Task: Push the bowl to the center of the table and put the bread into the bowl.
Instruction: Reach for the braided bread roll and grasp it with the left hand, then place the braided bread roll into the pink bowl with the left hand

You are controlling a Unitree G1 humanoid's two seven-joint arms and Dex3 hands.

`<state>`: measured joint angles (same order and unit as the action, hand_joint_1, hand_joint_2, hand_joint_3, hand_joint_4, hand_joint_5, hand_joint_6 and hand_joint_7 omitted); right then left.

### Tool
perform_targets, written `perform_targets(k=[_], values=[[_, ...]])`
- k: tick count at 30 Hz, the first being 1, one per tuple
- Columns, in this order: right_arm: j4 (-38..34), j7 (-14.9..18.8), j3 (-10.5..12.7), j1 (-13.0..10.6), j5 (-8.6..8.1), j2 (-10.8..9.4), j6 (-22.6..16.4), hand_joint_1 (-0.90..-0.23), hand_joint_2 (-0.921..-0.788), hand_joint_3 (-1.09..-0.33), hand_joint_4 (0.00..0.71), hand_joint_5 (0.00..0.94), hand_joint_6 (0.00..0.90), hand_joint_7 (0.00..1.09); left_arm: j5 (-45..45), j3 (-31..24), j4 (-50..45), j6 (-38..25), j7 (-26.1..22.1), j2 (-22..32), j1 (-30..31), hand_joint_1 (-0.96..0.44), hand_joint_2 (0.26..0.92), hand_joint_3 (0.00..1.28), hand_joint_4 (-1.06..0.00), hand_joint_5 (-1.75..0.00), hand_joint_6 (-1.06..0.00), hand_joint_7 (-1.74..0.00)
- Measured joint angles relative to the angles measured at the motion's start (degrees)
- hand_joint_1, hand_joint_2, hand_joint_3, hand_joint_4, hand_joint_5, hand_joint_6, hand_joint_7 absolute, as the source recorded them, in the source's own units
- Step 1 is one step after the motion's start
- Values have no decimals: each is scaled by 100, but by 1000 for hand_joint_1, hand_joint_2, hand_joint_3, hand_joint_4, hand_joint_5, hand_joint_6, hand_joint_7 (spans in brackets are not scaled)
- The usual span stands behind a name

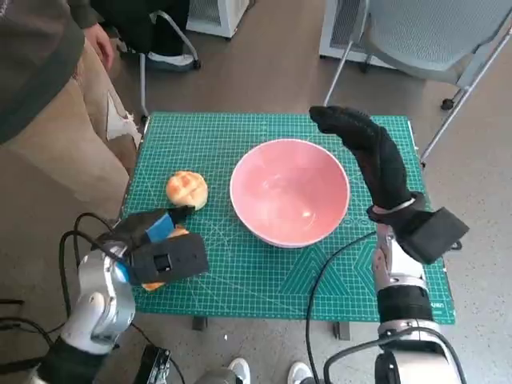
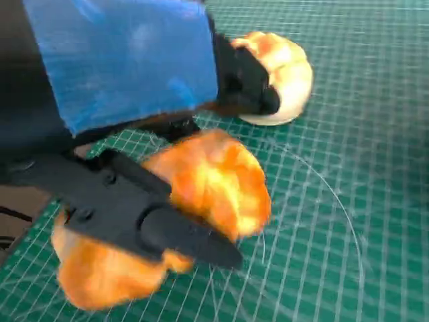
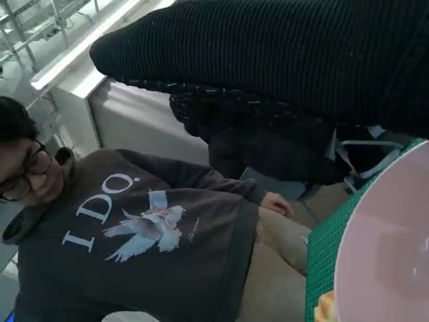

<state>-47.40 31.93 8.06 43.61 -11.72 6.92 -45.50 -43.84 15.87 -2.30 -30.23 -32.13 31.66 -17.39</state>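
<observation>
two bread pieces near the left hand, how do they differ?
The round bun lies free on the green mat, in full head view; the orange bread sits under the left hand, mostly hidden there. The bun is pale with a crosshatched top; the orange bread is deeper orange and lumpier. Neither is in the pink bowl.
</observation>
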Motion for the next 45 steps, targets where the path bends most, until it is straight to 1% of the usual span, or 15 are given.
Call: perform_targets(k=[1,2,4,7,11,15,23,31,33,36,37,38,40,44,45], values=[[6,0,2,-2,-5,0,5,-712,-921,-819,150,1,2,462,38,-8,86,90,98,-12,-1,79,662,479,-685,-1303,-664,-791],[12,0,3,-5,-11,0,10,-712,-921,-818,150,1,2,463,101,-24,168,197,221,-22,-1,53,609,601,-663,-1402,-674,-897],[15,0,5,-11,-38,0,21,-712,-921,-817,150,1,2,464,167,-36,275,391,392,-23,-5,31,561,709,-643,-1490,-684,-989],[18,1,9,-18,-79,0,29,-712,-921,-816,150,1,1,465,254,-46,435,679,609,-18,-5,15,529,782,-632,-1548,-686,-1058],[18,2,10,-22,-131,0,30,-713,-921,-815,150,1,1,466,360,-55,583,916,769,-4,-15,8,547,770,-611,-1571,-676,-1078],[18,2,8,-23,-152,0,30,-712,-921,-816,150,0,0,467,417,-83,605,1030,824,21,-16,6,556,759,-603,-1577,-674,-1080],[13,6,9,-23,-159,0,30,-711,-921,-815,150,0,-1,467,563,-142,490,1080,801,80,35,6,588,698,-617,-1542,-674,-1058],[13,8,10,-25,-160,0,29,-705,-921,-816,150,0,-1,467,682,-295,74,1091,666,241,227,6,613,646,-622,-1520,-688,-1024],[12,8,10,-25,-160,0,29,-704,-921,-816,150,0,-1,467,740,-345,-70,1084,613,275,316,5,632,600,-643,-1481,-698,-1004],[8,8,14,-26,-161,1,29,-703,-921,-816,150,0,-1,467,806,-430,-334,1057,507,330,452,3,682,494,-675,-1406,-701,-988],[7,8,16,-26,-161,2,29,-703,-921,-816,150,0,-1,466,827,-461,-435,1045,468,349,484,3,690,477,-680,-1394,-700,-988],[7,8,16,-26,-160,0,29,-702,-921,-817,150,0,-1,466,849,-496,-544,1024,422,367,517,3,719,419,-695,-1348,-693,-1002],[2,8,20,-28,-160,1,29,-702,-921,-817,150,0,-1,466,893,-598,-852,965,307,404,578,2,744,368,-713,-1296,-683,-1027],[-21,8,21,-27,-159,-1,29,-701,-921,-817,150,0,0,465,1021,-856,-1490,837,93,460,602,2,765,323,-735,-1239,-667,-1059],[-25,8,21,-26,-159,-1,29,-701,-921,-816,151,0,0,465,1042,-925,-1641,808,50,474,602,2,782,309,-718,-1252,-643,-1085]])
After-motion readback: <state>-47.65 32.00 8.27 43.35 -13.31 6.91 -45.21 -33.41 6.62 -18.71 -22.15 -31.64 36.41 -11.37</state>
